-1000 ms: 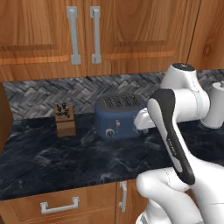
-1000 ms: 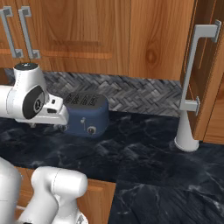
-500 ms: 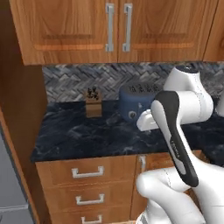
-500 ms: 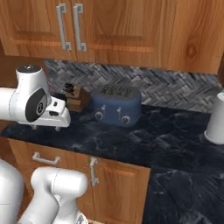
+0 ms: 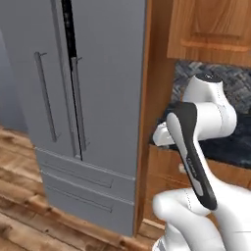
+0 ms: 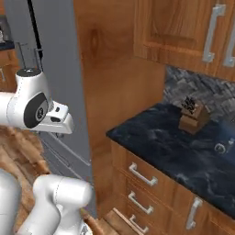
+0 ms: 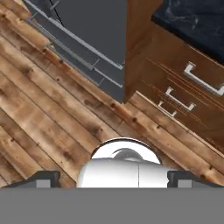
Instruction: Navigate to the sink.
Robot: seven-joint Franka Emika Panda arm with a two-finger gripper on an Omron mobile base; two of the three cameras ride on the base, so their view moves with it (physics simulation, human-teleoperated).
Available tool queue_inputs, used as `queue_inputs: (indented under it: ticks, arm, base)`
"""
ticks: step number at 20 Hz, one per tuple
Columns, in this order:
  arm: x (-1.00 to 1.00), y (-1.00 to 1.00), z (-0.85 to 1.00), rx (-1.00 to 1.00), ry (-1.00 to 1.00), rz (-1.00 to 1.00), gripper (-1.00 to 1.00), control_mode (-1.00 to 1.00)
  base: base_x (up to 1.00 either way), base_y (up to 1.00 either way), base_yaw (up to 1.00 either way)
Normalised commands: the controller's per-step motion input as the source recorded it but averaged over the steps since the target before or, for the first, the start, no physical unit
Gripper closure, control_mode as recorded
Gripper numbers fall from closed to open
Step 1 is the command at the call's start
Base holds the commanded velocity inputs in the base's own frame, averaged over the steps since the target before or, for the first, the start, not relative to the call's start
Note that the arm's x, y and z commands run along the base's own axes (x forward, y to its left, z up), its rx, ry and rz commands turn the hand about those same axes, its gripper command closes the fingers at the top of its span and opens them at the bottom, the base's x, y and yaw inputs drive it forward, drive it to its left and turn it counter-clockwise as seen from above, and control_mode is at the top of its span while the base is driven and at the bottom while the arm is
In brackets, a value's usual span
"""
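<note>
No sink is in view. A dark marbled counter (image 6: 183, 151) on wooden drawers (image 6: 151, 183) with metal handles carries a wooden knife block (image 6: 193, 117). Beside it a wood panel (image 5: 154, 93) abuts a flat grey fridge (image 5: 88, 98). The gripper (image 7: 113, 177) hangs over plank floor (image 7: 48, 118), tips wide apart.
</note>
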Motion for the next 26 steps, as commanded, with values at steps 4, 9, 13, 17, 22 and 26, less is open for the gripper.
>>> queue_inputs:
  ticks: [4,9,13,17,22,26]
  arm:
    - [0.0,0.0,0.0,0.0,0.0,0.0,-1.0,1.0]
    - [0.0,0.0,0.0,0.0,0.0,0.0,-1.0,1.0]
    - [0.0,0.0,0.0,0.0,0.0,0.0,-1.0,1.0]
    - [0.0,0.0,0.0,0.0,0.0,0.0,-1.0,1.0]
    - [0.0,0.0,0.0,0.0,0.0,0.0,-1.0,1.0]
    - [0.0,0.0,0.0,0.0,0.0,0.0,-1.0,1.0]
  base:
    - [-0.02,0.48,1.0]
    - [0.0,0.35,1.0]
    - [0.0,0.07,1.0]
    - [0.04,0.0,1.0]
    - [0.14,0.01,1.0]
    - [0.19,0.08,1.0]
